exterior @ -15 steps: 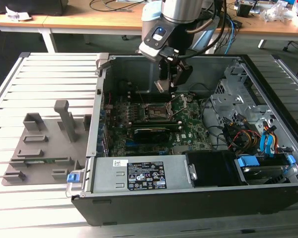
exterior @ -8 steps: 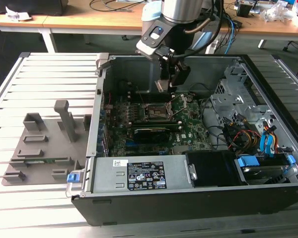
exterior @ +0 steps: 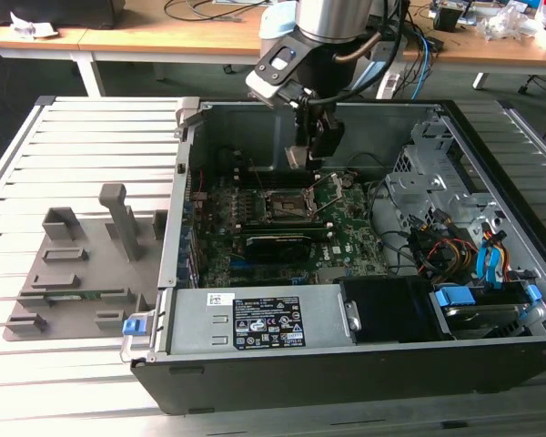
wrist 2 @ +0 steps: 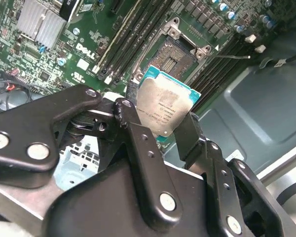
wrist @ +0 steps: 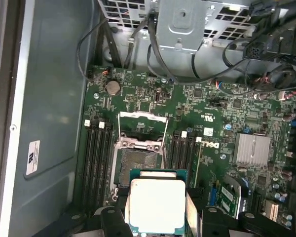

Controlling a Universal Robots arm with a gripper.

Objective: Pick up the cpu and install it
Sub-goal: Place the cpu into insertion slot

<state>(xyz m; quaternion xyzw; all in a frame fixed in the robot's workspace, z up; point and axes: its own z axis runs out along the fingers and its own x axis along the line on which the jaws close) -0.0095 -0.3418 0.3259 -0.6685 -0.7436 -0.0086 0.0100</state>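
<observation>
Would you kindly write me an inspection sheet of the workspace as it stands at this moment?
Surface: slatted metal table carrying an open computer case.
Job's things: cpu held in the air above the motherboard; socket open and empty.
Clutter: grey moulded fixture on the table, at the exterior view's left of the case.
Grippers: gripper shut on the cpu's edges.
Cables: coloured wire bundle inside the case, apart from the socket.
Surroundings: wooden desk behind the table.

Arm [exterior: 332,18] pointing down, tool [wrist 2: 160,113] clamped tight
</observation>
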